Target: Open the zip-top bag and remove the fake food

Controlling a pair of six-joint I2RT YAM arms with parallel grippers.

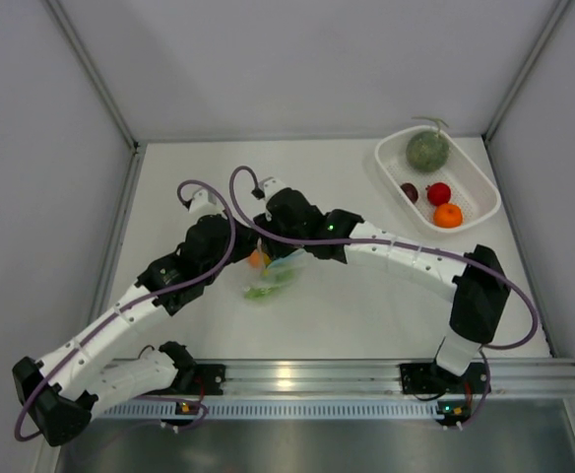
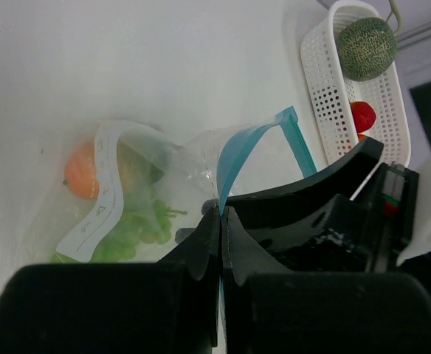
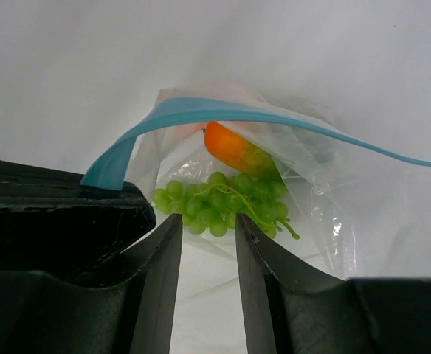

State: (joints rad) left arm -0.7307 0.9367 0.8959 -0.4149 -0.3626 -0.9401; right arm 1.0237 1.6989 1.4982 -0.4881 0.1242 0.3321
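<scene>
Left gripper (image 2: pixel 221 223): jaws pressed fully together, pinching 1 lip of the zip-top bag (image 2: pixel 182 166) by its light blue zip strip (image 2: pixel 232 156). The strip rises from the pinch and arches over the bag's mouth.

Right gripper (image 3: pixel 209 247): jaws partway apart with a clear gap between the 2 fingers, tips at the bag's mouth. I see nothing clamped in them.

The bag is held up over the white table (image 1: pixel 366 315) mid-field, between the 2 wrists, mouth open. Inside it are 1 orange-green piece (image 3: pixel 238 151) and 1 bunch of green grapes (image 3: pixel 219 200) just below it.

The white perforated basket (image 1: pixel 472 180) sits well apart at the far right corner. It holds 4 pieces: grey-green melon (image 1: pixel 427 150), dark red piece (image 1: pixel 409 191), red ball (image 1: pixel 438 193), orange ball (image 1: pixel 448 214).
</scene>
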